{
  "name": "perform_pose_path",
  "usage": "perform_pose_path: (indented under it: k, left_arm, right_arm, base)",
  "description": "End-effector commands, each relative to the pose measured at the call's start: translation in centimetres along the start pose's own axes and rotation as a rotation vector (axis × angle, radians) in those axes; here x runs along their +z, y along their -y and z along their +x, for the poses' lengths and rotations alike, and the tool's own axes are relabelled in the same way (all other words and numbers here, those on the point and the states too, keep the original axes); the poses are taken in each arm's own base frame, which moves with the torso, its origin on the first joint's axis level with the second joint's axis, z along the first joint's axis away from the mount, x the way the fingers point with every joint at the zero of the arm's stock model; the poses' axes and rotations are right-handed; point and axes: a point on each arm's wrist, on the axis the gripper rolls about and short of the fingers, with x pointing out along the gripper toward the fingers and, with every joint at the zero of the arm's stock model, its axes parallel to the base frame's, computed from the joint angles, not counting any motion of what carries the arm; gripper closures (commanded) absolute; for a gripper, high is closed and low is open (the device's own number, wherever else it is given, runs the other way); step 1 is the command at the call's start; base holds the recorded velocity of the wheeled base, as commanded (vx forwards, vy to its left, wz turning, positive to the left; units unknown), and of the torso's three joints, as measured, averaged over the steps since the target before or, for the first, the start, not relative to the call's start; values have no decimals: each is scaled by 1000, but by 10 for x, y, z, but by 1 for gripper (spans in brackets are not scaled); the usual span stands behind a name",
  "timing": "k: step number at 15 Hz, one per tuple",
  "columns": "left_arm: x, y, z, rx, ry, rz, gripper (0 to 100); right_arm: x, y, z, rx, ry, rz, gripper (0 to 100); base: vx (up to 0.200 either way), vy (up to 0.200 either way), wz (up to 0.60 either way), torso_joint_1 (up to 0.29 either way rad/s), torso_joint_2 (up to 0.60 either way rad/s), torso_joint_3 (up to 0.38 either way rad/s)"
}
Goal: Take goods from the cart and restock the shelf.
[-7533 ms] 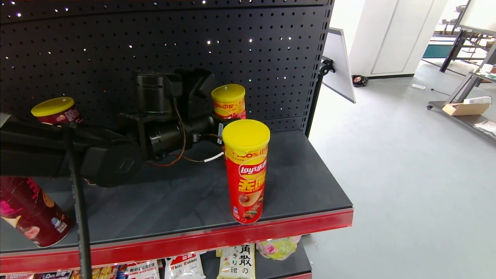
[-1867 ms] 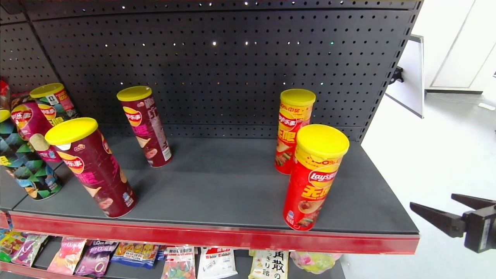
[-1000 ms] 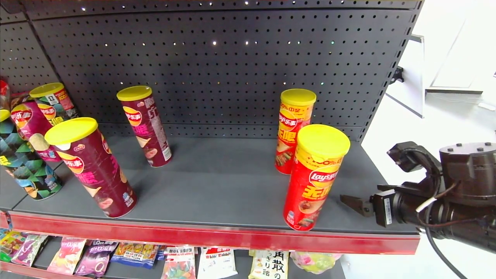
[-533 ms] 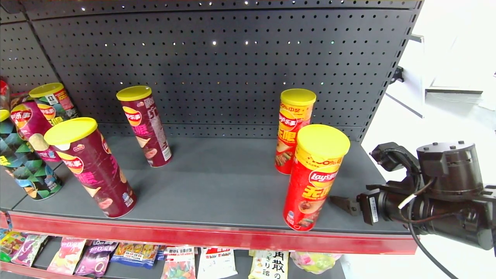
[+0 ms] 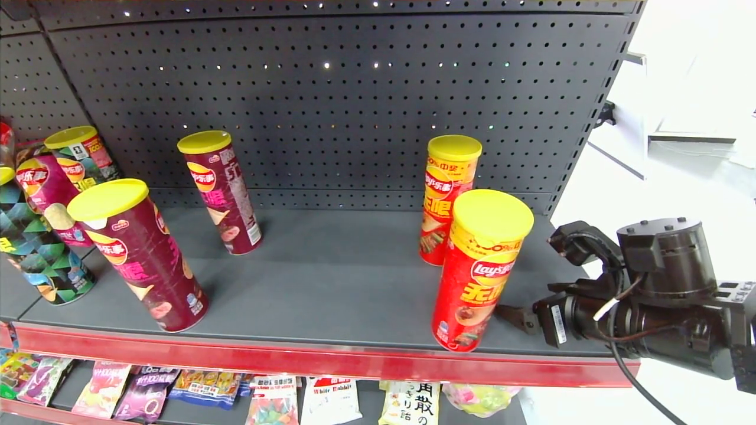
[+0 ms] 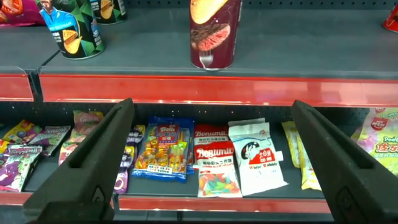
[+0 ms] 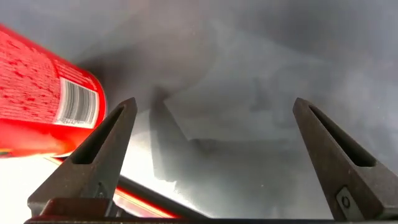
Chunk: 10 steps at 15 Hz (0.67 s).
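Right gripper (image 7: 214, 106) just beside the front red can (image 5: 475, 268)
Its fingers are spread wide, and the can's yellow lid is on; the left gripper (image 6: 211, 106) hangs splayed before the snack bags (image 6: 214, 165).

red cans (image 5: 472, 277) (image 5: 443, 195): 2 | maroon cans (image 5: 142, 260) (image 5: 221, 189): 2 | left-edge cans (image 5: 35, 254): perhaps 3

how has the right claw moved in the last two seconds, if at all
Yes: the right claw came leftward in the head view, from beyond the shelf's right end to beside the front red can.
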Motion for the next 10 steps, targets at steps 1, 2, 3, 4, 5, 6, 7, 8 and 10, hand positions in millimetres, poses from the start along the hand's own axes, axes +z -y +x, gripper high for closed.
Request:
perform_pose_path:
  k: [1, 2, 3, 4, 5, 6, 7, 8, 10]
  left_arm:
    - [0, 0, 0, 0, -1, -1, 0]
    - [0, 0, 0, 0, -1, -1, 0]
    - [0, 0, 0, 0, -1, -1, 0]
    - [0, 0, 0, 0, -1, -1, 0]
    - [0, 0, 0, 0, -1, -1, 0]
    - [0, 0, 0, 0, -1, -1, 0]
    - [0, 0, 0, 0, -1, -1, 0]
    - [0, 0, 0, 0, -1, -1, 0]
    - [0, 0, 0, 0, -1, -1, 0]
  right_arm:
    - [-2, -4, 0, 13, -7, -13, 0]
    - [-3, -7, -1, 23, -8, -20, 0]
    - [-2, -10, -1, 33, -6, -24, 0]
    - [-3, -11, -1, 39, -6, -27, 0]
    - [-4, -12, -1, 43, -11, -30, 0]
    - [-4, -13, -1, 45, -12, -32, 0]
    - [-6, -15, -2, 51, -16, -38, 0]
    - [-8, -15, -2, 52, -22, -41, 0]
    - [-8, -17, -2, 61, -22, -47, 0]
  base:
    - [0, 0, 0, 0, 0, 0]
    - [0, 0, 0, 0, 0, 0]
    - [0, 0, 0, 0, 0, 0]
    - [0, 0, 0, 0, 0, 0]
    - [0, 0, 0, 0, 0, 0]
    - [0, 0, 0, 0, 0, 0]
    - [0, 0, 0, 0, 0, 0]
    - [0, 0, 0, 0, 0, 0]
    - [0, 0, 0, 0, 0, 0]
